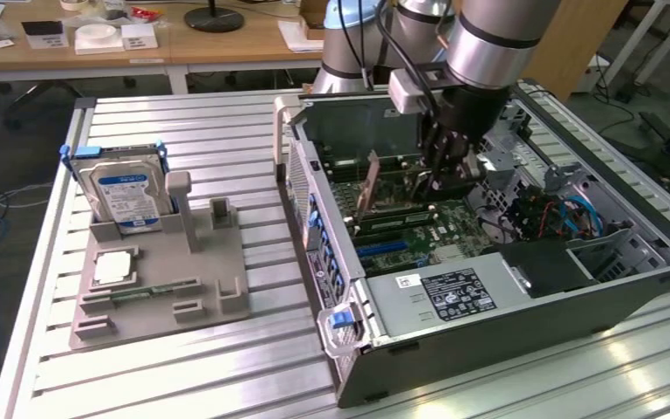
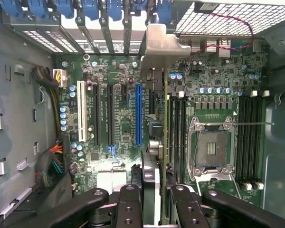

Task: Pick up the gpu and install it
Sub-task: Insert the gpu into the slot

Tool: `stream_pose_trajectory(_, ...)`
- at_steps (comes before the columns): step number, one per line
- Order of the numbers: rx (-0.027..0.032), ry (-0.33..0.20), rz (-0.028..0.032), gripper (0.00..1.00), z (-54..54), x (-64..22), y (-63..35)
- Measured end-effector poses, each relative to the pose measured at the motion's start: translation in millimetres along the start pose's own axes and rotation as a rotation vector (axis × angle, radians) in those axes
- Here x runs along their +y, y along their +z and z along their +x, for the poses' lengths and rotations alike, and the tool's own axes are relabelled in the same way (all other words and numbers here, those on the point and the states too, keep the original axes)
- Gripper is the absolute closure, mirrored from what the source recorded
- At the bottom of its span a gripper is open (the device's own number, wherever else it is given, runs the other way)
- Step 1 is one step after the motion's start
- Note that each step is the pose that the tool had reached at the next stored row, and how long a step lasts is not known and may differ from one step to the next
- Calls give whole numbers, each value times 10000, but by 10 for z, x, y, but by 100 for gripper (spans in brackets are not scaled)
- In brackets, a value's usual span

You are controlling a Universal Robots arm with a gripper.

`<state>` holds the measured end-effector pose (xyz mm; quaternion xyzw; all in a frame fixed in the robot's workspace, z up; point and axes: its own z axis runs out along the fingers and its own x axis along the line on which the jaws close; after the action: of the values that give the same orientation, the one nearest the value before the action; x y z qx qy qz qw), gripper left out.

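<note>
The gpu (image 2: 157, 166) shows edge-on in the wrist view, a thin dark card running from between my fingers (image 2: 130, 199) to its silver bracket (image 2: 162, 45) at the case's rear wall. My gripper (image 2: 156, 206) is shut on it. The card stands over the motherboard (image 2: 118, 118), between the long blue slot (image 2: 138, 114) and the memory slots. In the exterior view my gripper (image 1: 442, 179) reaches down into the open computer case (image 1: 487, 349), with the gpu (image 1: 372, 185) upright towards the exterior view's left. Whether the card sits in a slot I cannot tell.
A grey fixture (image 1: 160, 288) on the slatted metal table holds a hard drive (image 1: 126, 188) with a blue-white label. Inside the case are the power supply (image 1: 452, 292), blue cables (image 1: 574, 214) and the processor socket (image 2: 213, 149). Wooden desks stand behind.
</note>
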<state>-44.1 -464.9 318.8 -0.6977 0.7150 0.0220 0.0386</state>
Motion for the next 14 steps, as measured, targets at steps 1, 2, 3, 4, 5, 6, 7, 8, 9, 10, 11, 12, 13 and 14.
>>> stream_pose_trajectory(1,0,0,0,73,7,0,1)
stream_pose_trajectory(2,0,0,1,73,15,0,2)
stream_pose_trajectory(3,0,2,1,73,18,1,4)
stream_pose_trajectory(4,-1,3,1,73,20,1,7)
stream_pose_trajectory(5,1,2,0,73,20,1,10)
stream_pose_trajectory(6,0,0,1,73,21,2,15)
stream_pose_trajectory(7,-1,0,1,73,22,5,21)
stream_pose_trajectory(8,-1,0,1,73,22,7,27)
stream_pose_trajectory(9,-1,0,1,73,23,8,35)
stream_pose_trajectory(10,-2,0,1,73,24,10,42)
stream_pose_trajectory(11,-3,1,0,73,24,10,49)
stream_pose_trajectory(12,-2,1,0,73,26,11,54)
stream_pose_trajectory(13,-1,1,0,73,31,12,57)
stream_pose_trajectory(14,-3,2,1,73,35,12,61)
